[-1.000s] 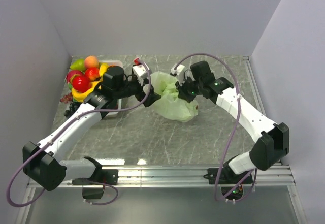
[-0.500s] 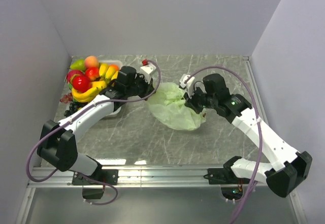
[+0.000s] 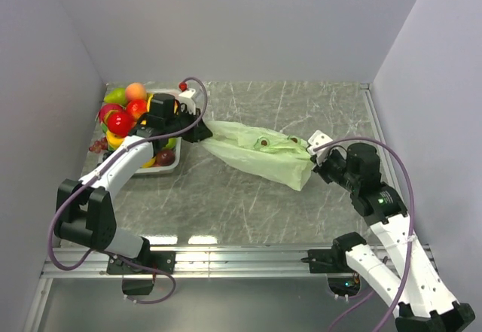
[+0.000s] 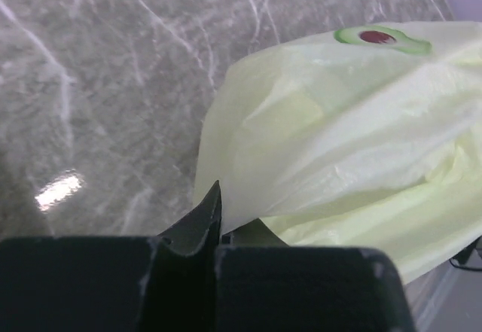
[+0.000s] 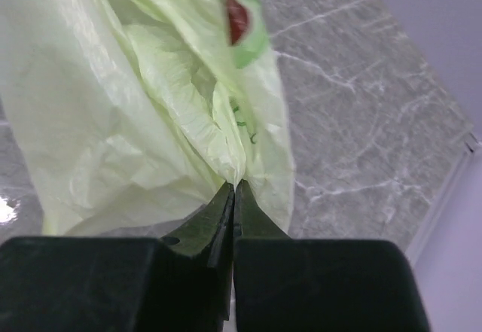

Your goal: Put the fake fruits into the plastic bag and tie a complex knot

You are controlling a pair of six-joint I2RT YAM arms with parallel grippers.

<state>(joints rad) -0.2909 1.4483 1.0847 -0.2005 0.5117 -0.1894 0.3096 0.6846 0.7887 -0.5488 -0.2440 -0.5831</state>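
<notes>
The pale-green plastic bag [image 3: 260, 153] hangs stretched above the table's middle, running from upper left to lower right. My left gripper [image 3: 202, 133] is shut on the bag's left end, and the film [image 4: 339, 136] fans out from its closed tips [image 4: 218, 219]. At the other end my right gripper [image 3: 316, 162] is shut on a pinch of the bag [image 5: 151, 106], the folds gathering at its tips [image 5: 235, 187]. The fake fruits [image 3: 128, 114] sit heaped at the back left, beside my left arm. No knot shows.
The fruits rest in a clear tray [image 3: 167, 164] against the left wall. Dark grapes [image 3: 99, 147] lie just outside it. A metal rail [image 3: 248, 257] runs along the near edge, and walls close in on three sides.
Both grippers have pulled apart, the left toward the fruit tray and the right toward the near right. The bag has gone from a crumpled heap to a long stretched strip.
</notes>
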